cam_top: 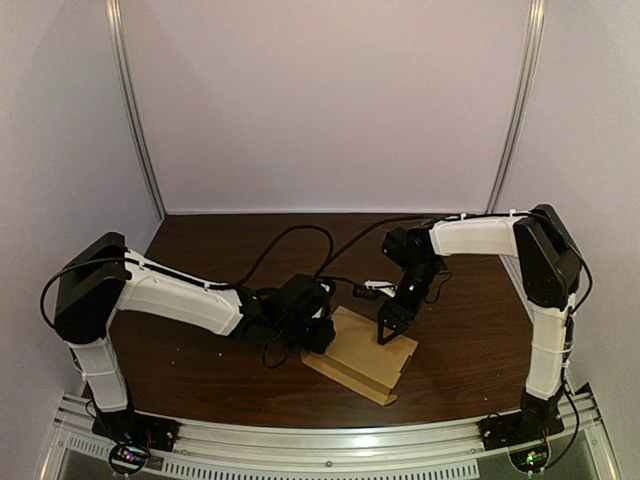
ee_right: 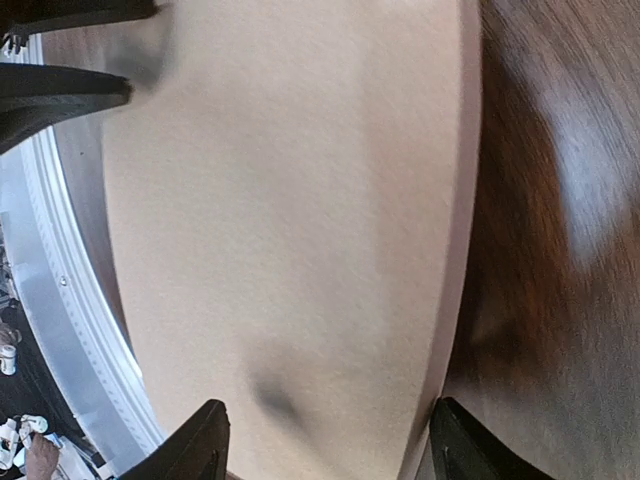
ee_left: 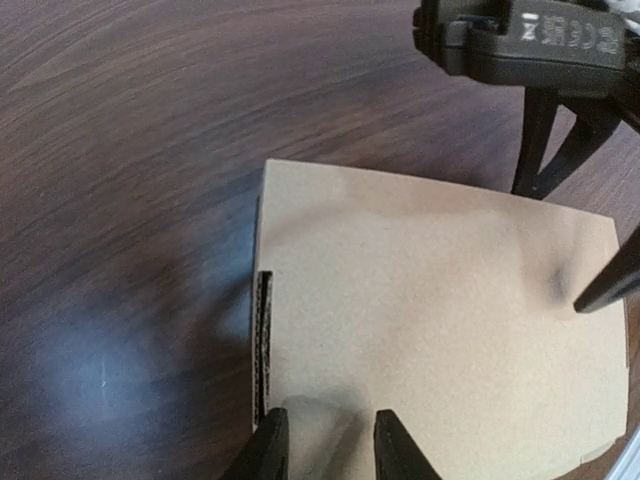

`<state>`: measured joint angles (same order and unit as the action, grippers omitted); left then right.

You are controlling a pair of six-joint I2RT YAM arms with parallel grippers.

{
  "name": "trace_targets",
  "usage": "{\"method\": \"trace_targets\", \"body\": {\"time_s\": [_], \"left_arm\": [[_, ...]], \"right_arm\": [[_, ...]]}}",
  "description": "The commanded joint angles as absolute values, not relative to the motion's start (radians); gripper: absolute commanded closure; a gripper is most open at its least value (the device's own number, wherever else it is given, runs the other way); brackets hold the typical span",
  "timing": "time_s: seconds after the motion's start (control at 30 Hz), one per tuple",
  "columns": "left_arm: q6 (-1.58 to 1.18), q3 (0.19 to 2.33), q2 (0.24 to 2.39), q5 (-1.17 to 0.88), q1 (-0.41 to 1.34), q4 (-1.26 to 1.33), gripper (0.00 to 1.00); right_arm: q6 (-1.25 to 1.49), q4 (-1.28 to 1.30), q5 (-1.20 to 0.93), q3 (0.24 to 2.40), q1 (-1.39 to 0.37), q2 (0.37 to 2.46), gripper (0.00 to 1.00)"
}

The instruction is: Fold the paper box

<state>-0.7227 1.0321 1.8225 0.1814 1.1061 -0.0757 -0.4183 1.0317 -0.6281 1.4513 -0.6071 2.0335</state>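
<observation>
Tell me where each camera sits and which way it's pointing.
Top external: high behind the robot, looking down at the table and box; left arm and right arm show whole.
Left wrist: on the left arm, looking down across the box; left gripper at the bottom edge.
Right wrist: close above the box, looking down; right gripper at the bottom edge.
Shared: both wrist views show the box, and each the other gripper.

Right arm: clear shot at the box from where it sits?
Probably yes. The right gripper hangs open directly over the box with nothing between them. The left gripper sits at the opposite edge.
</observation>
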Motion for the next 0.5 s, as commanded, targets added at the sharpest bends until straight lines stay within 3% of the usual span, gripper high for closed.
{"method": "trace_targets", "body": {"time_s": [0.0, 0.3, 0.47], "left_arm": [[-0.624, 1.149, 1.934, 0.127, 1.09, -0.09, 0.69], [-0.405, 1.346, 2.004, 0.119, 1.044, -0.139, 0.68], [-0.362, 1.187, 1.818, 0.155, 1.044, -0.057, 0.63]], "right_arm": [[-0.399, 1.054, -0.699, 1.404, -0.593, 1.921, 0.3], [-0.493, 1.128, -0.626, 1.314, -0.554, 1.74, 0.29], [-0.613, 0.982, -0.461, 1.154, -0.642, 1.463, 0.2]]}}
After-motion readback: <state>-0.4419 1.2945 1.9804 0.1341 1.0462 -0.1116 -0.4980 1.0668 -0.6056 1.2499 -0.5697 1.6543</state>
